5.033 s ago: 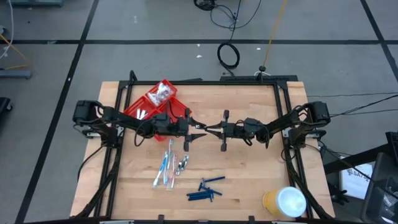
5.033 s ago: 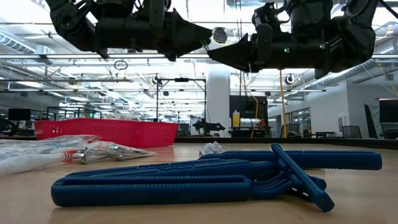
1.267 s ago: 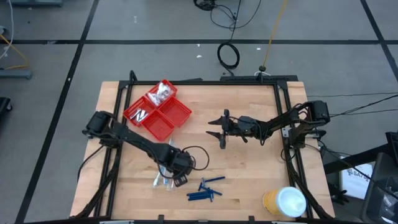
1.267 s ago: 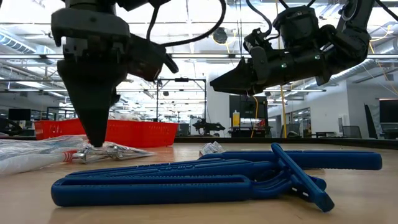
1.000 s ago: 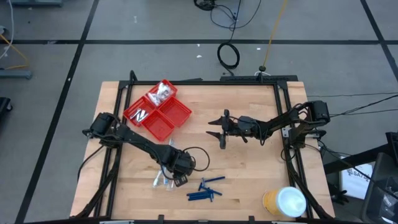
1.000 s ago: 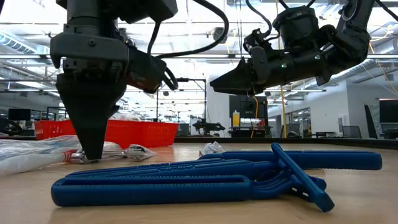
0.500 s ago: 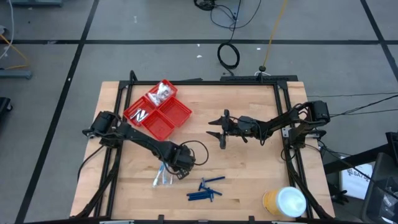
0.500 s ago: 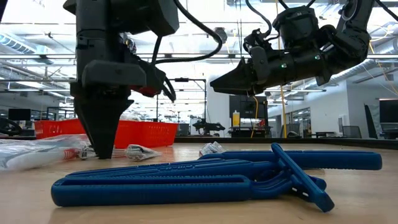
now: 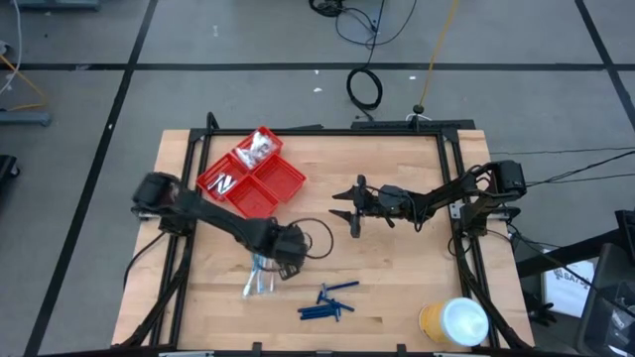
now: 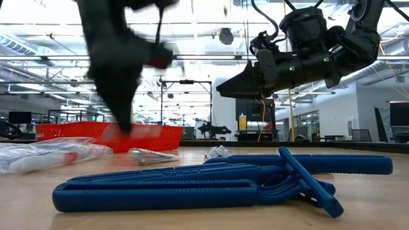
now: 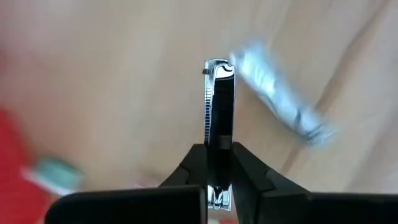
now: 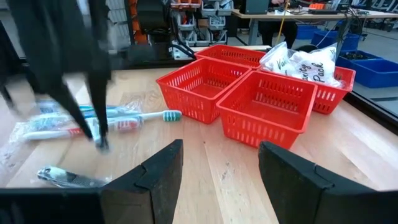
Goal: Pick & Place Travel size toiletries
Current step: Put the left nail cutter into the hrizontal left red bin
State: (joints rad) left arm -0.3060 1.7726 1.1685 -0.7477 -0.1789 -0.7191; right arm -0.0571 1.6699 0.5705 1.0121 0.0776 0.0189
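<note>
My left gripper (image 9: 288, 258) hangs blurred above the table (image 10: 121, 124), shut on a silvery clipper (image 11: 219, 99). A second clipper (image 10: 153, 155) lies flat on the wood just beside it. The wrapped toothbrushes (image 9: 260, 280) lie under and to the left of that gripper. The dark blue pieces (image 9: 327, 300) lie nearer the front edge. The red tray (image 9: 251, 174) holds white packets (image 9: 260, 147) and clippers (image 9: 225, 182). My right gripper (image 9: 342, 208) waits open above the table's middle, with nothing between its fingers. My left gripper pinches the clipper (image 11: 218, 142) between its two fingers, which press on its flat faces. The fingers point down and the clipper lies across them, sticking out on both sides. The clipper hangs clear of the table.
A large yellow roll with a white top (image 9: 453, 322) stands at the front right corner. The tray's near compartments (image 12: 261, 102) stand bare. Black cables (image 9: 365, 87) lie on the floor beyond the far edge. Bare wood lies between the two grippers.
My left gripper has shut on one clipper on the table beside the toothbrushes, then risen quickly with it and drifted a little toward the red tray. The clipper has been lifted clear; the other clipper and the toothbrushes stay on the wood.
</note>
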